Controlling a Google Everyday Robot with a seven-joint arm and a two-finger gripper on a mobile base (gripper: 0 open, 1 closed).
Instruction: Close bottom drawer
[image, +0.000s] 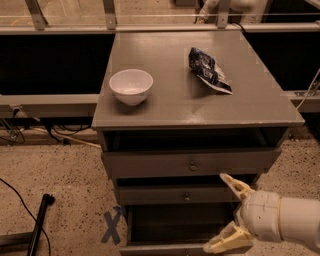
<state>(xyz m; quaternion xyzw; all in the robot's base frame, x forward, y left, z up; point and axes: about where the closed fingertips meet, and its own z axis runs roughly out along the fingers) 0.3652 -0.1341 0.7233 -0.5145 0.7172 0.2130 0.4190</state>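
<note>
The bottom drawer (165, 248) of the grey-brown cabinet (195, 107) is pulled out toward me, and its dark interior (180, 222) shows. Only the top edge of its front is in view at the bottom of the camera view. My gripper (215, 211) is at the lower right, in front of the drawer's right side. It is open and empty. One cream finger (234, 185) sits level with the middle drawer (186, 196), and the other finger (225, 241) is down by the bottom drawer's front edge.
The top drawer (192, 164) stands slightly out. A white bowl (131, 86) and a dark snack bag (209, 70) lie on the cabinet top. A blue tape X (112, 226) and a black pole (37, 225) are on the floor at left, with cables behind them.
</note>
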